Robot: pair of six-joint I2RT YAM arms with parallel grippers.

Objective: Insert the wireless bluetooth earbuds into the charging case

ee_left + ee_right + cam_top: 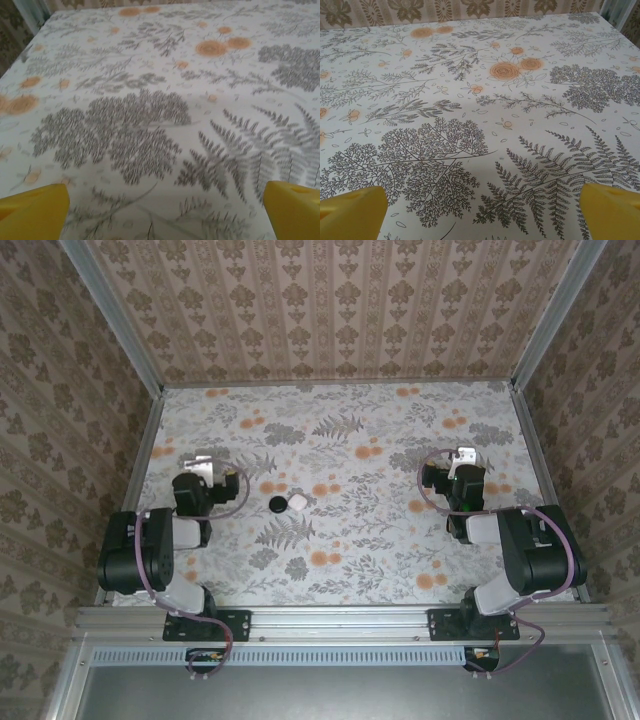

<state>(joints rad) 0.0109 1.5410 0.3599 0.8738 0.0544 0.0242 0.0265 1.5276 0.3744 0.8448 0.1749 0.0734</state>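
Observation:
On the floral table, near its middle, a small round black case (277,503) lies touching a small white case (297,502). At this size I cannot make out the tiny earbuds, and I cannot tell whether either case is open. My left gripper (205,462) hovers left of the cases. In the left wrist view, the left gripper (165,212) is open, with yellow fingertips (35,210) wide apart over bare cloth. My right gripper (463,455) sits far to the right. In the right wrist view, the right gripper (482,212) is open too, with nothing between its fingertips (612,210).
The table (340,560) is boxed in by patterned walls with metal corner posts (110,315) at the back left and right. An aluminium rail (340,620) carrying both arm bases runs along the near edge.

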